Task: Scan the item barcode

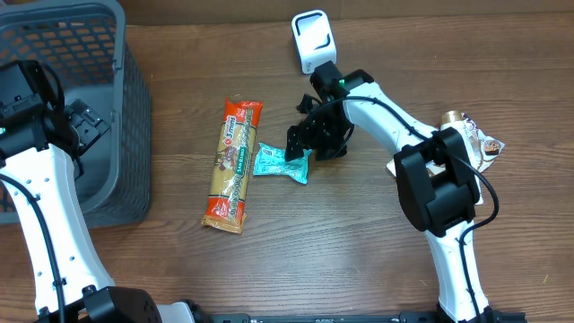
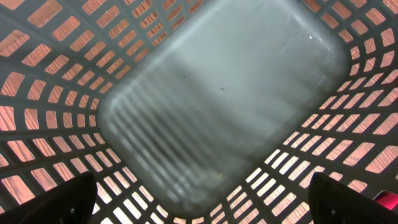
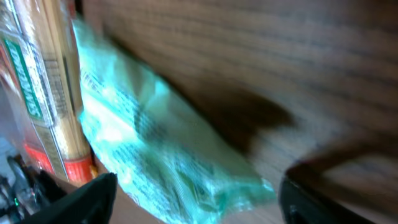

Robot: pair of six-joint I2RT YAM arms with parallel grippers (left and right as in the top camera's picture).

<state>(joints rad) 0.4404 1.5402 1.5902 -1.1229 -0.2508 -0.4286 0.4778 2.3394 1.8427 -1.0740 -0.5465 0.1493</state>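
Note:
A teal snack packet (image 1: 280, 162) lies flat on the wooden table, beside a long orange-and-tan spaghetti pack (image 1: 233, 166). My right gripper (image 1: 303, 144) hovers just over the teal packet's right end, open. In the right wrist view the teal packet (image 3: 161, 149) lies between the spread fingers of the right gripper (image 3: 199, 202), with a gap to the right finger. A white barcode scanner (image 1: 312, 38) stands at the back, behind the right arm. My left gripper (image 1: 85, 126) hangs open over the grey basket (image 1: 126, 108), nothing between its fingers (image 2: 68, 199).
The long spaghetti pack (image 3: 46, 93) touches the teal packet's left side. The left wrist view shows only the basket's bare floor (image 2: 230, 93). Another wrapped item (image 1: 475, 144) lies at the right, partly behind the right arm.

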